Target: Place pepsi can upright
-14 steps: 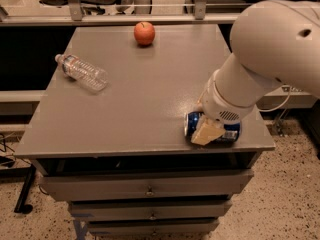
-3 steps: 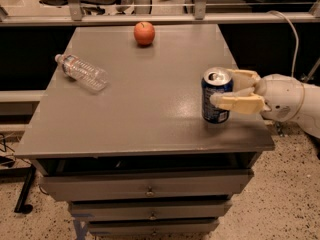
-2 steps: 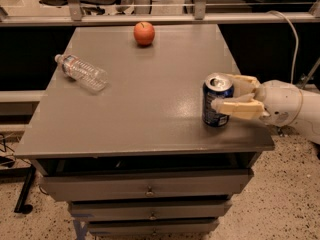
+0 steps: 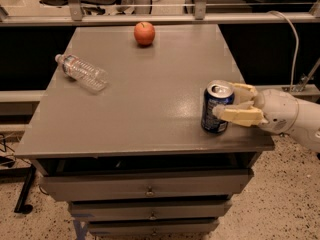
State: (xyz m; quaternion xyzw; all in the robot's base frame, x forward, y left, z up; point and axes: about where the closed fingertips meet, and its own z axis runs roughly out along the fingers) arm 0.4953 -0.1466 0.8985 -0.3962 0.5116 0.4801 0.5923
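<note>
The pepsi can point(image 4: 215, 109) is dark blue with a silver top. It stands upright on the grey table point(image 4: 140, 99) near the front right edge. My gripper point(image 4: 226, 101) reaches in from the right at can height. Its cream fingers point(image 4: 240, 116) are spread on either side of the can's right half, one in front and one behind. The jaws look open, loosely straddling the can rather than squeezing it. The white arm point(image 4: 290, 116) extends off to the right beyond the table edge.
A clear plastic water bottle point(image 4: 82, 73) lies on its side at the left of the table. A red apple point(image 4: 144, 33) sits at the back centre. Drawers point(image 4: 145, 186) are below the tabletop. A rail point(image 4: 160, 18) and a cable point(image 4: 292, 39) are behind.
The can lay on its side under the gripper 4.7 s ago and now stands upright. Over the last second the gripper has slid slightly toward the front, along with the can.
</note>
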